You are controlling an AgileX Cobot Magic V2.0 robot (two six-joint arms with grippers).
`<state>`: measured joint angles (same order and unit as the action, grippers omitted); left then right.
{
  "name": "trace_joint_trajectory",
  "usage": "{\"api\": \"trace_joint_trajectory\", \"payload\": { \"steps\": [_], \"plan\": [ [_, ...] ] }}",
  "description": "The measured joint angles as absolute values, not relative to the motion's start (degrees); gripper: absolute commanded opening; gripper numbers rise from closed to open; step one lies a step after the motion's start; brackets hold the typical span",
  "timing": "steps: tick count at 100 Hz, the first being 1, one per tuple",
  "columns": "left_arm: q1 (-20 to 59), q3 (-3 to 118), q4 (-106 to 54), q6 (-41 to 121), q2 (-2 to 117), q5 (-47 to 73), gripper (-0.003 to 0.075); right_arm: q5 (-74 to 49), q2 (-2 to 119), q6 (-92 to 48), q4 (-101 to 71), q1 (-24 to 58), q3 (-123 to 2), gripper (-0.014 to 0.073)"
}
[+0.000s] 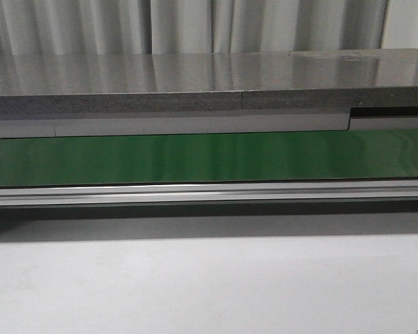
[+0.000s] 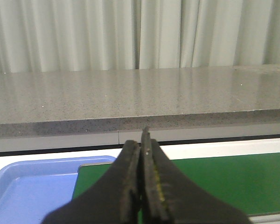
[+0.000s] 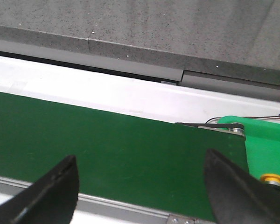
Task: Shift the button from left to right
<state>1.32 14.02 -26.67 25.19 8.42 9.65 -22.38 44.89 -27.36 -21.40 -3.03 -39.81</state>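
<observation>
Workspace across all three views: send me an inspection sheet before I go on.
Surface: green conveyor belt bare in the front view; grey stone counter behind it.
Job's things: button, yellow cap only, on a green tray past the belt's end.
Clutter: blue tray, nothing seen inside.
Grippers: left gripper shut, holding nothing; right gripper open over the belt.
Cables: thin wires beside the green tray.
Surroundings: pale curtain.

A: How does the left claw (image 2: 141, 186) sit?
B: Its two dark fingers (image 2: 127, 186) are pressed flat together, nothing between them.

A: And the right claw (image 3: 140, 186)?
B: Spread wide, one finger (image 3: 56, 191) far from the other, with nothing held.

A: Any arm in the front view?
B: Neither one shows there.
</observation>
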Motion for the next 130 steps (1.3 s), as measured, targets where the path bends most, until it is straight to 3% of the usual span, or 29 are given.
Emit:
{"api": "trace_joint_trajectory", "payload": {
  "steps": [46, 77, 88, 117, 130],
  "plan": [
    [1.3, 14.0, -26.7, 25.2, 8.4, 9.6, -0.002, -24.3, 12.3, -27.4, -23.1, -2.8, -23.7, 0.0551],
    [1.3, 14.0, -26.7, 25.2, 8.4, 9.6, -0.002, -26.2, 7.6, -27.4, -23.5, -2.8, -22.8, 0.0531],
    [1.3, 14.0, -26.7, 25.2, 8.4, 9.6, -0.002, -26.6, 7.6, -27.4, -23.5, -2.8, -22.8, 0.0416],
    [1.3, 14.0, -26.7, 25.2, 8.4, 9.6, -0.002, -27.4, 7.6, -27.4, -23.5, -2.8, -22.7, -0.0063],
    [1.3, 14.0, -26.7, 25.2, 8.4, 9.6, -0.002, -27.4, 7.6, -27.4, -23.5, -2.8, -22.5, -0.0067]
  ]
}}
